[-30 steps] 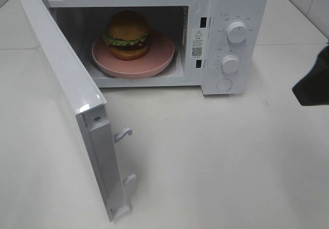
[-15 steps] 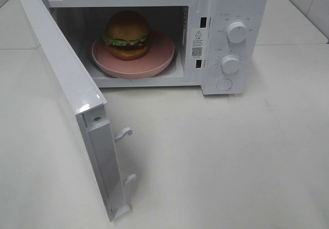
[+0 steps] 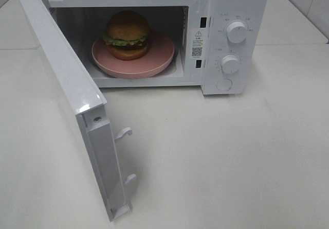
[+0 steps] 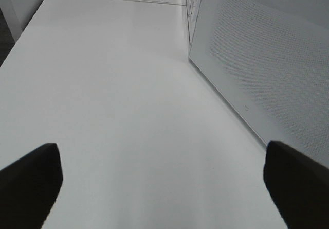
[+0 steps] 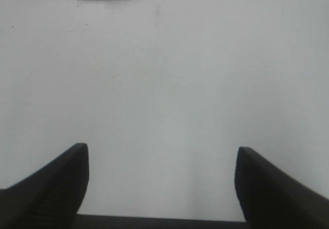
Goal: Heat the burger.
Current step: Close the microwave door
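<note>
The burger (image 3: 127,34) sat on the pink plate (image 3: 160,60) inside the microwave (image 3: 239,2), ready for heating, its door (image 3: 67,80) wide open, probably awaiting a push from the left gripper (image 4: 162,154), spread empty beside it, while the right gripper (image 5: 162,154) hung equally spread and empty above the table (image 5: 164,74).

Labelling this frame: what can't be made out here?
- Markings around the upper knob: too small in the exterior high view.
- Far rim of the plate: hidden behind the burger.
- The left tool and right tool: only fingertips show, cut off by wrist-view edges; outside the exterior high view.
</note>
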